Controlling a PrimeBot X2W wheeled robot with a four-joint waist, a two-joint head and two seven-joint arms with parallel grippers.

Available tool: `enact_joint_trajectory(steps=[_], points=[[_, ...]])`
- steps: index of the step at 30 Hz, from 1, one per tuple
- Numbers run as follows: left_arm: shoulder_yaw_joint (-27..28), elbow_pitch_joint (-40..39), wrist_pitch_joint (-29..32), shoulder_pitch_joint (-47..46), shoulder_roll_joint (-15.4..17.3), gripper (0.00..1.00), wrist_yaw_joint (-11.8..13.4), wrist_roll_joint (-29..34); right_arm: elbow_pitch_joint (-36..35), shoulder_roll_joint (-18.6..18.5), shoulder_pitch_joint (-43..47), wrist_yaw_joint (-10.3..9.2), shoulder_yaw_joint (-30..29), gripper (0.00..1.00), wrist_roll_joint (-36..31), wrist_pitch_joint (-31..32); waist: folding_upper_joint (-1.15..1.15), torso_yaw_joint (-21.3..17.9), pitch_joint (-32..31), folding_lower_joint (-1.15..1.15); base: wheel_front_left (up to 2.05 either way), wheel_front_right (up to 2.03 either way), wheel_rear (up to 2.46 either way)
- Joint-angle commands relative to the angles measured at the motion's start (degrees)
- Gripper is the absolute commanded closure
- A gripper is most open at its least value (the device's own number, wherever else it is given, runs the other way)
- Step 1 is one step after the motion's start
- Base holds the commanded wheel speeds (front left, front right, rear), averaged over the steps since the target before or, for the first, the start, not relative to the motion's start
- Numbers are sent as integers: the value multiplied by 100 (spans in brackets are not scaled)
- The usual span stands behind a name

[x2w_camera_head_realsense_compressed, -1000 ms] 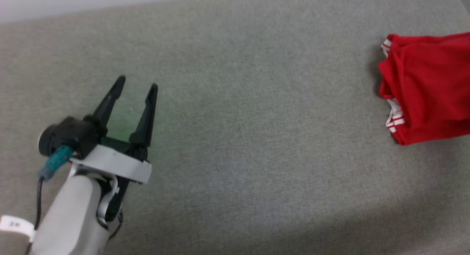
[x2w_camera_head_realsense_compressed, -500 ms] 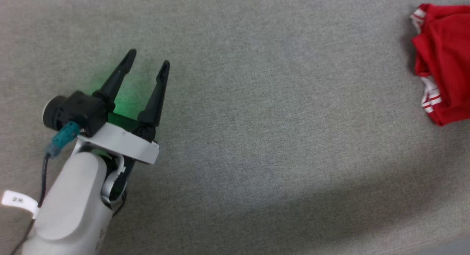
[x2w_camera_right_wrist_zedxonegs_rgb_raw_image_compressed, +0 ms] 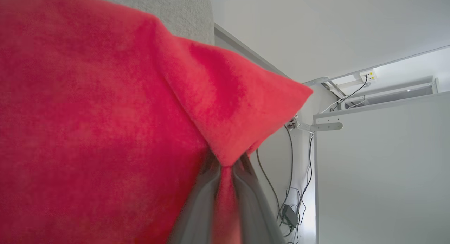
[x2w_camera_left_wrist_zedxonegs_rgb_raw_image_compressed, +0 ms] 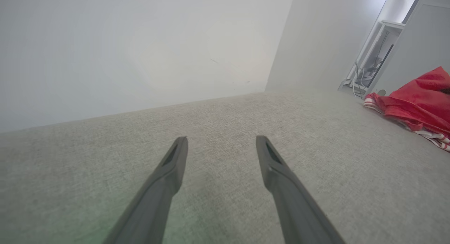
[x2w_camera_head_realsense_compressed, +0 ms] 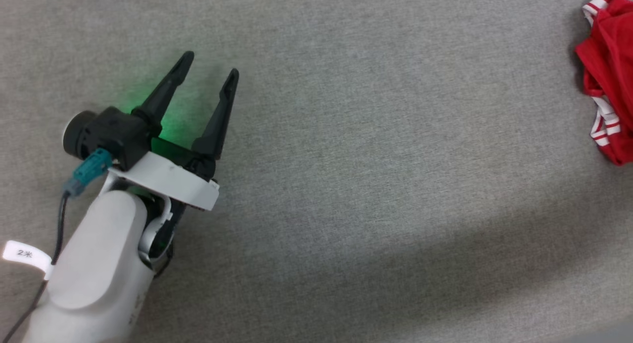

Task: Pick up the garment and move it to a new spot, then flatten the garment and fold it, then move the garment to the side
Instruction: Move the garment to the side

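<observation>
The garment point(x2w_camera_head_realsense_compressed: 610, 81), red with red-white striped trim, lies bunched at the right edge of the head view, on the grey fabric surface point(x2w_camera_head_realsense_compressed: 376, 150). The left wrist view has the garment point(x2w_camera_left_wrist_zedxonegs_rgb_raw_image_compressed: 418, 100) at far right. My left gripper point(x2w_camera_head_realsense_compressed: 210, 68) hovers open and empty over the surface at the left, far from the cloth; its fingers point(x2w_camera_left_wrist_zedxonegs_rgb_raw_image_compressed: 168, 173) stand wide apart. Red cloth of the garment point(x2w_camera_right_wrist_zedxonegs_rgb_raw_image_compressed: 105, 124) covers most of the right wrist view, and my right gripper point(x2w_camera_right_wrist_zedxonegs_rgb_raw_image_compressed: 226, 166) is shut on a fold of it.
A pale wall point(x2w_camera_left_wrist_zedxonegs_rgb_raw_image_compressed: 140, 47) rises behind the grey surface. White shelving with cables point(x2w_camera_right_wrist_zedxonegs_rgb_raw_image_compressed: 351, 110) stands beyond the surface's end. Bare grey fabric stretches between my left gripper and the cloth.
The head camera has swung, so the whole picture shifted and less of the garment shows at the right edge. My left gripper stays open; the right keeps its grip.
</observation>
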Motion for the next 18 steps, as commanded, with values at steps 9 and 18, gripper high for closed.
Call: enact_joint_trajectory(steps=[9, 18], points=[[50, 20, 1, 44, 15, 0, -9, -67, 458, 176, -161, -8, -285, 57, -255, -384, 0, 174, -113, 0, 0, 0, 0], [159, -1, 1, 253, -103, 0, -9, -64, 840, 275, -227, -8, -515, 15, -474, -676, 0, 371, -430, 0, 0, 0, 0]])
